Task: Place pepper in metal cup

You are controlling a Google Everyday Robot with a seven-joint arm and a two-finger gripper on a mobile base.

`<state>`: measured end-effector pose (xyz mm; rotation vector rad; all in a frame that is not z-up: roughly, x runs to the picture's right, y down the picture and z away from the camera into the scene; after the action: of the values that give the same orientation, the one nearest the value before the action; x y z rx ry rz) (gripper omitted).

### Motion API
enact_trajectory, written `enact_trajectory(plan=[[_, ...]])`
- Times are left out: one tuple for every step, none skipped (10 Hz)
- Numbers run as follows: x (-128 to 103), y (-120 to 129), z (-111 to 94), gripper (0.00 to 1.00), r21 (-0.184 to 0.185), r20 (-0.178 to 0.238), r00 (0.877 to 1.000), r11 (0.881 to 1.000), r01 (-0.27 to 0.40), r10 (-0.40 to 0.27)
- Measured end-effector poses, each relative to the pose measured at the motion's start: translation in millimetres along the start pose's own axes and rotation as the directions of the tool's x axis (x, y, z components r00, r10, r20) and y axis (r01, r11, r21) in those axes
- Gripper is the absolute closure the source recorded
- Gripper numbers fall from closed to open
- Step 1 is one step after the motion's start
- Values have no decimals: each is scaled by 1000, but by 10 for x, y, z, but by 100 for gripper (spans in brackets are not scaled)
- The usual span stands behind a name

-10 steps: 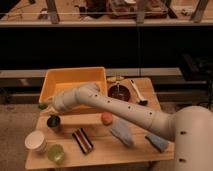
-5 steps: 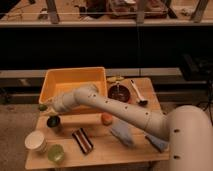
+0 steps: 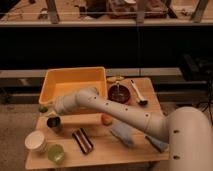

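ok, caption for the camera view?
Gripper over the metal cup at the table's left edge, beside the yellow bin.

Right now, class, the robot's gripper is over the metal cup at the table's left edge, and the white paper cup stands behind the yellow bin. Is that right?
Not quite. The camera view shows the white paper cup at the table's front left corner, in front of the yellow bin, beside the green cup. The gripper is indeed over the metal cup.
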<state>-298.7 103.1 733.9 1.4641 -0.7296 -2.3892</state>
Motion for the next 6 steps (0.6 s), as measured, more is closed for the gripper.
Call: enact_trajectory(plan=[[-17,-12,6,99,0,-1,1000,1000,-2,2],[-33,-22,10,93,0,0,1000,1000,-6,6],[-54,-26,10,82,0,3,1000,1000,-13,13],[-73,-29,6,72,-1,5,1000,1000,-20,20],[-91,-33,2,64,-2,8,1000,1000,-26,26],[-108,-35,-7,52,-5,9,999,999,-37,37]])
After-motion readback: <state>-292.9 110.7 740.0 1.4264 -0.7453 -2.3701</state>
